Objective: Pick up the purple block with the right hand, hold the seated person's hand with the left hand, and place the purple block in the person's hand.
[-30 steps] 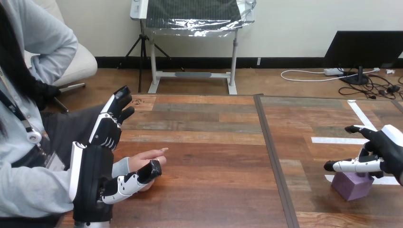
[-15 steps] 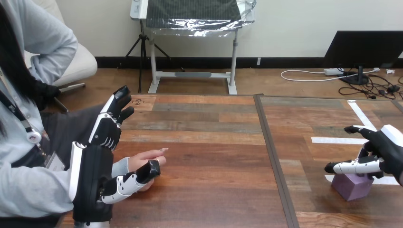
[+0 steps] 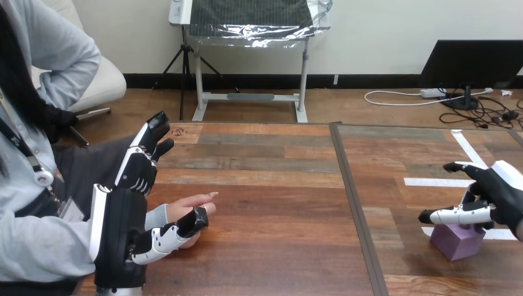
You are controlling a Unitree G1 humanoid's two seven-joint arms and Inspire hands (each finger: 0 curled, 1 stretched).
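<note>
The purple block (image 3: 456, 242) rests on the table near the right edge. My right hand (image 3: 496, 196) hovers just above it, fingers mostly closed, with its thumb (image 3: 453, 215) stretched over the block's top. At the left, the person's hand (image 3: 188, 208) lies on the table, fingers pointing right. My left hand (image 3: 123, 222) stands upright beside it, fingers straight and raised, while its thumb (image 3: 172, 233) lies across the near side of the person's hand. I cannot tell whether the thumb grips.
White tape strips (image 3: 435, 182) mark the table at the right. A dark seam (image 3: 351, 191) splits the tabletop into two panels. The person's torso sits close at the left edge.
My right hand has shifted very slightly to the left over the purple block. The left hand and the person's hand have stayed put.
</note>
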